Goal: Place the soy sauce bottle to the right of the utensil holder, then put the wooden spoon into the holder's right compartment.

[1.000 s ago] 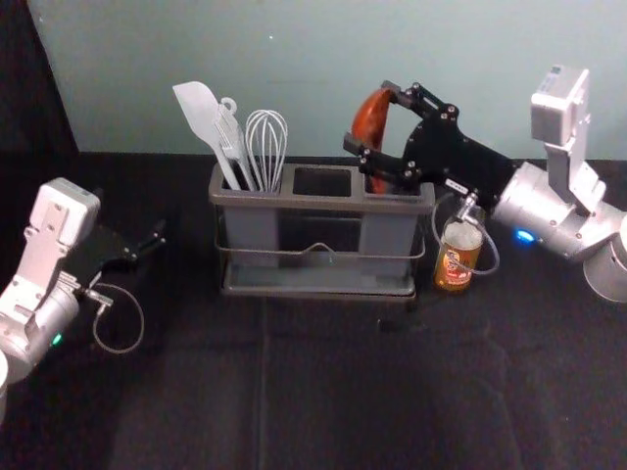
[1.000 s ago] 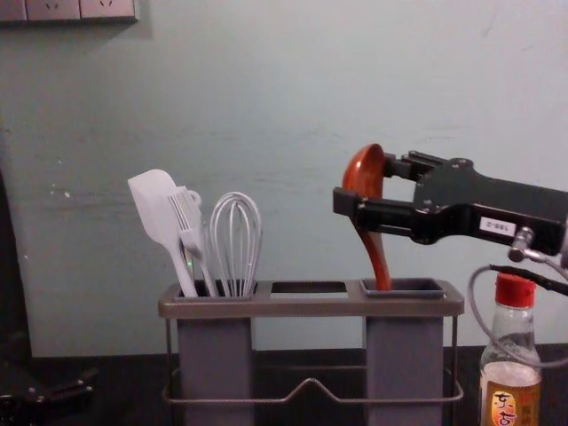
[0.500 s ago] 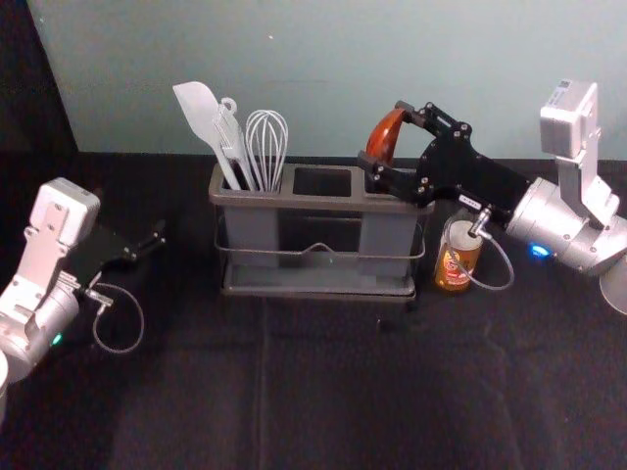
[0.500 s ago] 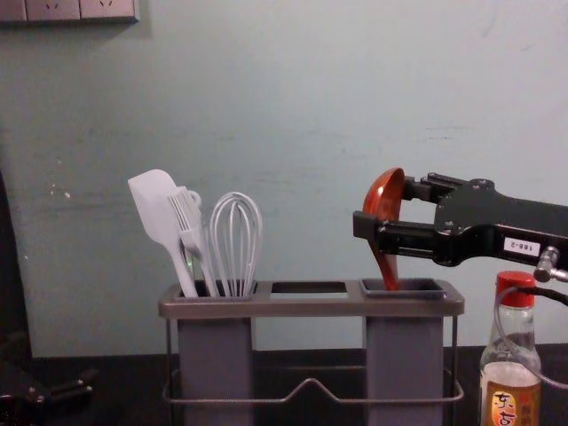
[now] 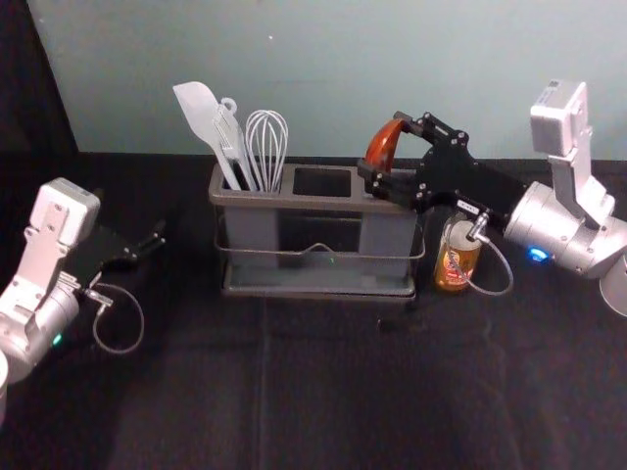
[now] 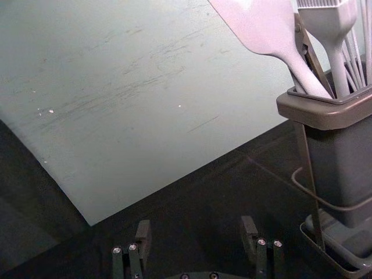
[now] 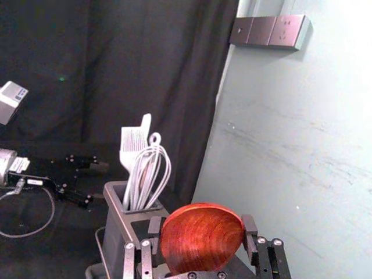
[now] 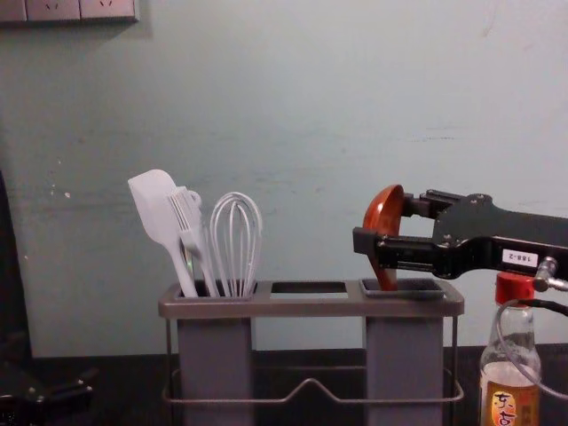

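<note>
Red-brown wooden spoon (image 8: pixel 383 213) is pinched by right pincer (image 5: pixel 383 145), handle end inside grey plastic holder's (image 5: pixel 318 202) right compartment. Red-capped glass soy bottle (image 5: pixel 458 266) is set just right; left pincer (image 5: pixel 130 213), spread, is parked left.

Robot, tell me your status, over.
Right gripper gripping wooden spoon, handle in right compartment. Left gripper open, idle at left. Soy sauce bottle not blocking.

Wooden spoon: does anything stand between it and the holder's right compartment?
Nothing visible does. The right gripper holds the spoon over the right compartment, its handle reaching into the opening; the whisk, brush and spatula stand in the left compartment.
</note>
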`<state>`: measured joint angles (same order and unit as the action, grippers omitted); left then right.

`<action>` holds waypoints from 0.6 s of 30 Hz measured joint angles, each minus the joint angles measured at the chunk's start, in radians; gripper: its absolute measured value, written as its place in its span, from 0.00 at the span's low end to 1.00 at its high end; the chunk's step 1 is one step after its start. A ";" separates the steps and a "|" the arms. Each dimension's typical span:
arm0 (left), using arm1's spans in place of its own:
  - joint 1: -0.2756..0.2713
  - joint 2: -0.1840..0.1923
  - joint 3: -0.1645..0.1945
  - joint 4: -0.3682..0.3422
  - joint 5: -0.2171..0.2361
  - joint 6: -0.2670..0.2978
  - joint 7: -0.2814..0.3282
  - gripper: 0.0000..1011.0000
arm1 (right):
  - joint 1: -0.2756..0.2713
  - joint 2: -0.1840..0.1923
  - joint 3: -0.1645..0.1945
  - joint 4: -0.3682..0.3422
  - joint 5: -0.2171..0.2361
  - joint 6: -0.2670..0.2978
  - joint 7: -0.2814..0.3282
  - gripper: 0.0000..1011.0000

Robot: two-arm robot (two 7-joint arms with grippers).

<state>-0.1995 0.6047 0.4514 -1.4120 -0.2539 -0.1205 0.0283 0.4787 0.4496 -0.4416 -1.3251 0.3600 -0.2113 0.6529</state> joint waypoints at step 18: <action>0.000 0.000 0.000 0.000 0.000 0.000 0.000 0.99 | 0.002 -0.001 -0.002 0.002 0.000 0.004 -0.003 0.83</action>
<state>-0.1995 0.6047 0.4514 -1.4120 -0.2539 -0.1206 0.0283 0.4804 0.4490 -0.4433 -1.3232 0.3605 -0.2073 0.6503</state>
